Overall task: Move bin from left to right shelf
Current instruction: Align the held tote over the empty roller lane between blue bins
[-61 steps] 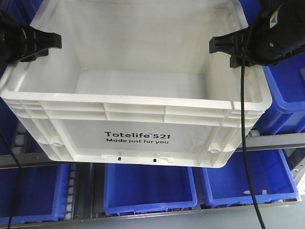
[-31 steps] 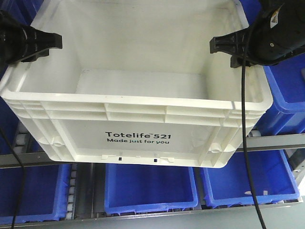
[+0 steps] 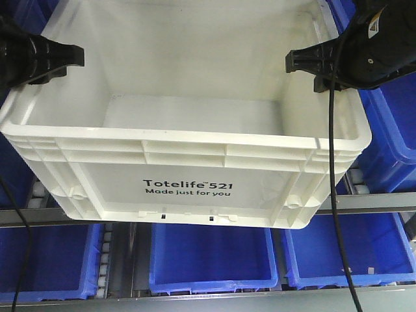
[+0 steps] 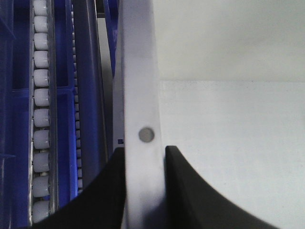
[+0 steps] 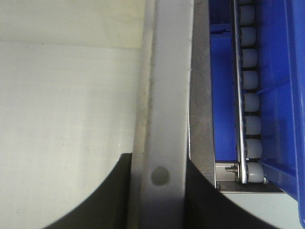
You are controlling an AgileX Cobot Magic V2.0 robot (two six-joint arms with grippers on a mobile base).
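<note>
1 large white rectangular plastic bin (image 3: 188, 162), ribbed rim, open top, nothing inside. Black print on its near wall: "Totelife 521 / Made just for you". It sits off the shelf, held up between the two arms, filling most of the front view.

2 black grippers. Left gripper (image 4: 145, 164) is clamped on the bin's left rim (image 4: 138, 95), one finger outside the wall, one inside, both touching. Right gripper (image 5: 157, 171) grasps the bin's right rim (image 5: 164, 71) the same way. In the front view both reach in over the bin's side walls.

Blue plastic bins: 3 in a row below the white bin (image 3: 211, 260), more partly hidden behind it on both sides, count unclear.

Grey metal shelf rail (image 3: 383, 203) runs behind the bin's lower edge. White roller tracks (image 4: 40, 114) left of the bin, another (image 5: 250, 86) right of it.

2 black cables hang in front of the bin, one at its right (image 3: 333, 195), one at its left (image 3: 23, 260).
</note>
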